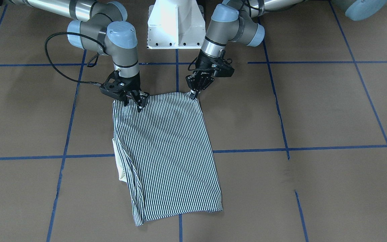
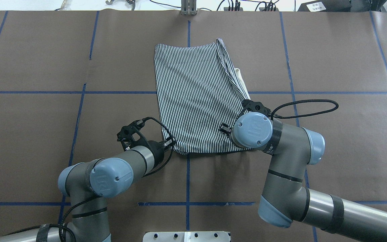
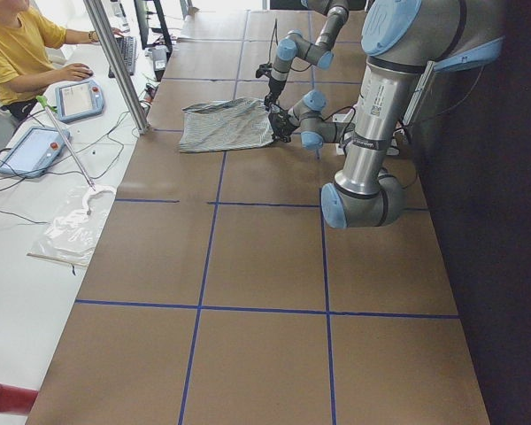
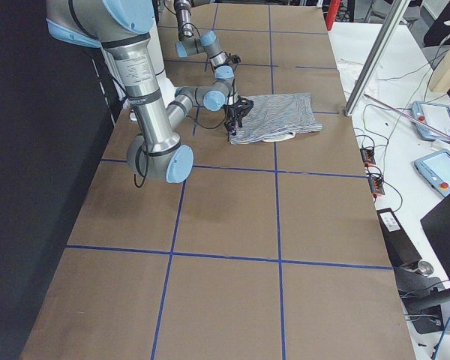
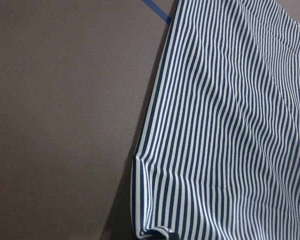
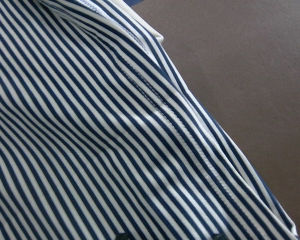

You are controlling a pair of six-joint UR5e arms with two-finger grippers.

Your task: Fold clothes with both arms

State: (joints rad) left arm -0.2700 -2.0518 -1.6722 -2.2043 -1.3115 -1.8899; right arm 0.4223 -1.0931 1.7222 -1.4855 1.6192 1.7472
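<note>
The striped polo shirt (image 1: 166, 151) lies folded into a long rectangle on the brown table, with its cream collar (image 1: 118, 168) peeking out along one side. Both arms are at the edge nearest the robot base. My left gripper (image 1: 193, 95) is shut on one corner of that edge (image 2: 176, 149), and the left wrist view shows this corner (image 5: 155, 227) puckered upward. At the other corner my right gripper (image 1: 139, 104) is part open at the shirt. From overhead its wrist (image 2: 252, 129) hides the fingers. Striped cloth (image 6: 90, 125) fills the right wrist view.
The white pedestal base (image 1: 175, 23) stands just behind the shirt's gripped edge. Blue tape lines (image 1: 314, 148) cross the brown table surface. Beyond the far edge is a side table with a person (image 3: 18, 53), control tablets (image 3: 80, 97) and a metal post (image 3: 115, 62).
</note>
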